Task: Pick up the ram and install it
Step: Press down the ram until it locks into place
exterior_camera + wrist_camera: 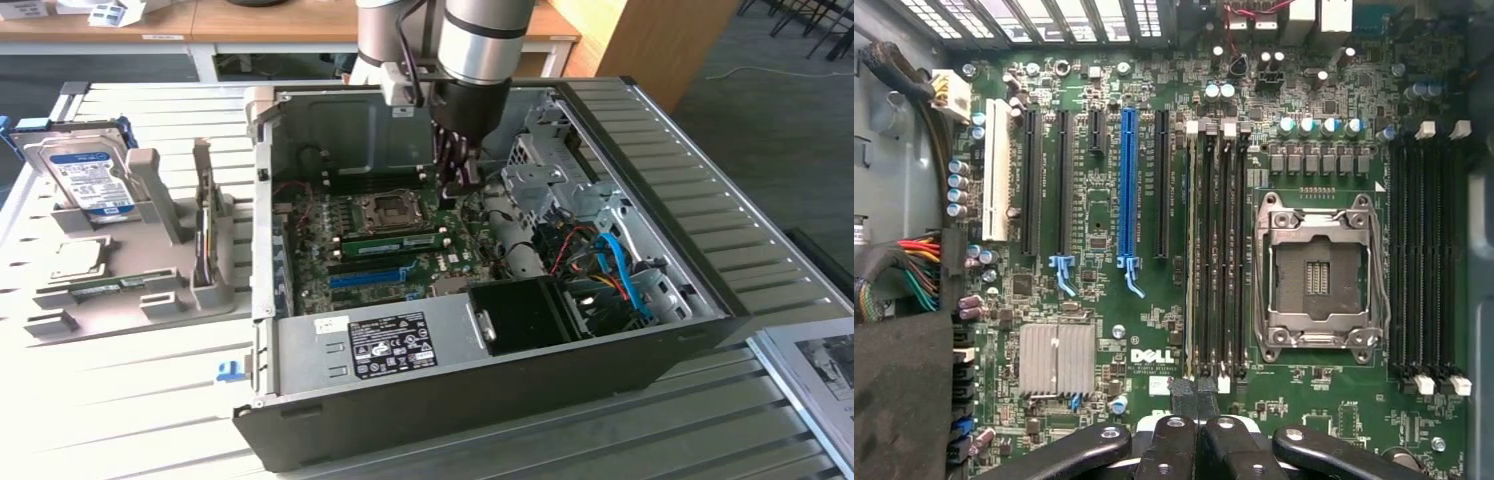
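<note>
Hovering end effector (1199,398) closed, empty | ram (394,243) slotted just below fingertips | long axis running away from them

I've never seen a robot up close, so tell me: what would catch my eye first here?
A silver robot arm reaches down into the open computer case, its shut pincer over the green motherboard. A green ram stick sits in a slot beside the empty processor socket. At the exterior view's left, a grey stand holds a hard drive.
</note>
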{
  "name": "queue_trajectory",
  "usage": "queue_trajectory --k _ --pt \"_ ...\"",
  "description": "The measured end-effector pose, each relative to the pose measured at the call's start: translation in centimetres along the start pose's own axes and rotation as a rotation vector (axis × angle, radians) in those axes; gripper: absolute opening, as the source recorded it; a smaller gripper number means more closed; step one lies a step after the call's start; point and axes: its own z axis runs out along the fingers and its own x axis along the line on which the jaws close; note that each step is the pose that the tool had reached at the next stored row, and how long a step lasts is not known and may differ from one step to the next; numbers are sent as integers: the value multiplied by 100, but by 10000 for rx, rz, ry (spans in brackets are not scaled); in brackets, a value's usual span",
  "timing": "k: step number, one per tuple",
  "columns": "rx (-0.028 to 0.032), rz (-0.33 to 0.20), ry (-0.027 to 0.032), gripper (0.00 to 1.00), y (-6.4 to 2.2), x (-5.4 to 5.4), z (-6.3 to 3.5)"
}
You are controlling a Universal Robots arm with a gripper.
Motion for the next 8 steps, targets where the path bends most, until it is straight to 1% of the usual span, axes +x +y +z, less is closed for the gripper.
queue_trajectory --k 8 --pt "0 0 1 10 -2 -2 53"
